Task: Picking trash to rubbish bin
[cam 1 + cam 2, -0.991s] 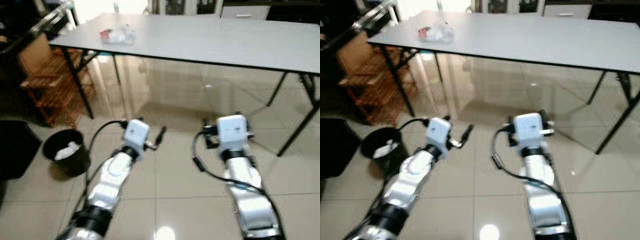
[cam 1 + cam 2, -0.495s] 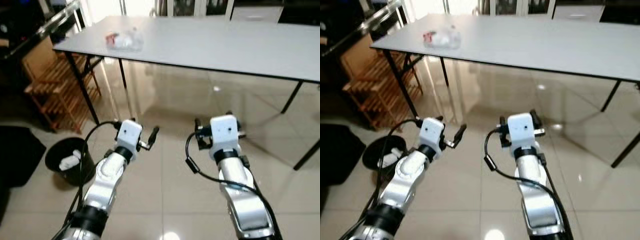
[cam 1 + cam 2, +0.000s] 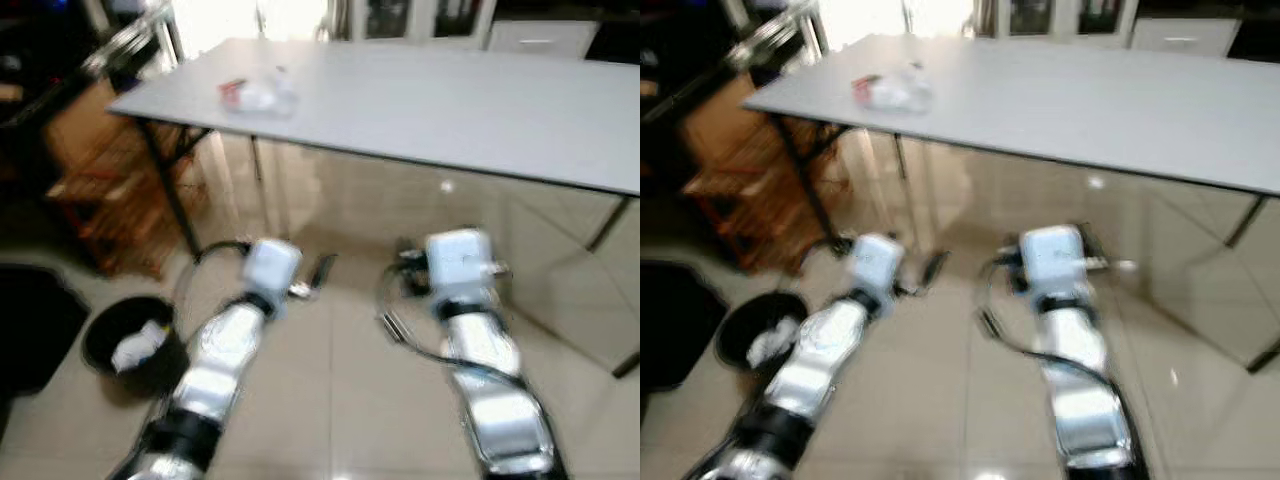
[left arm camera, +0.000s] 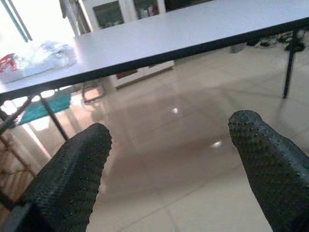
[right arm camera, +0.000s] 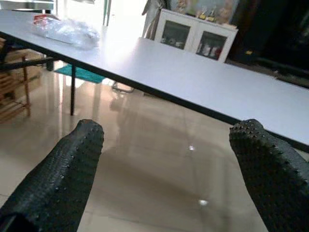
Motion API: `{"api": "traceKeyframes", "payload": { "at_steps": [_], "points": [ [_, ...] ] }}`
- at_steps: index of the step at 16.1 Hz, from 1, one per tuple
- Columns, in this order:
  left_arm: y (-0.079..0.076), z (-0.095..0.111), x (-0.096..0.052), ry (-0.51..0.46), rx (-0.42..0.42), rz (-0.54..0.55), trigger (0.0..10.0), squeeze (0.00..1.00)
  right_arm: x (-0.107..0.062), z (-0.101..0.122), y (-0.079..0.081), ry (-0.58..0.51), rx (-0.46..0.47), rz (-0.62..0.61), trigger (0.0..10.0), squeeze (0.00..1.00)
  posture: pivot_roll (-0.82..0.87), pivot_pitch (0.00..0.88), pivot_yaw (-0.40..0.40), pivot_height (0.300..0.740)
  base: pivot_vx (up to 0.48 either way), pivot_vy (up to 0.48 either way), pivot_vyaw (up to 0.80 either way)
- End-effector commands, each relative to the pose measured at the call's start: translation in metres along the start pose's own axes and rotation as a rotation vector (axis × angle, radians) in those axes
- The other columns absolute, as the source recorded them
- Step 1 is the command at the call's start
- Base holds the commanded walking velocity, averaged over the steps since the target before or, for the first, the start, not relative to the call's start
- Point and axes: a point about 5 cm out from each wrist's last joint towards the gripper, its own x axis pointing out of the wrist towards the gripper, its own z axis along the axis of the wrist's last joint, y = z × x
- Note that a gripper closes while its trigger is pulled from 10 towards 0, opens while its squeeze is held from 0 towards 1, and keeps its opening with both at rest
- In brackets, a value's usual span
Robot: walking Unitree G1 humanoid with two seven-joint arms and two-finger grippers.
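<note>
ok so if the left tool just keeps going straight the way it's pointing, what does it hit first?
Probably nothing soon. The left tool, open, points below the table edge at bare tiled floor. A table leg stands off to one side; depth is unclear.

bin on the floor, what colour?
Black bin, something white inside; clearest in the left eye view.

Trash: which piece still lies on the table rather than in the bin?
The clear plastic bag with red print, near the table's left end; white scraps sit inside the black bin.
</note>
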Motion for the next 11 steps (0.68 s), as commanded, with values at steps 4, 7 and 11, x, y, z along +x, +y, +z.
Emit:
{"api": "traceKeyframes", "payload": {
  "at_steps": [4,7,11],
  "points": [
    [-0.0071,0.0045,0.0041,-0.018,0.004,-0.023,10.0,0.0,0.001,-0.0006,-0.0079,-0.003,-0.015,-0.022,10.0,0.47,-0.07,0.039,0.061,0.74,0.469,0.0,0.0],
    [-0.0068,0.0044,0.004,-0.019,0.003,-0.021,10.0,0.0,0.0014,-0.0003,-0.0079,-0.005,-0.016,-0.022,10.0,0.47,-0.07,0.036,0.059,0.74,0.464,0.0,0.0],
    [-0.0076,0.0046,0.0043,-0.02,0.001,-0.023,10.0,0.0,0.0011,0.0003,-0.008,-0.009,-0.019,-0.019,10.0,0.47,-0.07,0.038,0.057,0.74,0.459,0.0,0.0]
  ]
}}
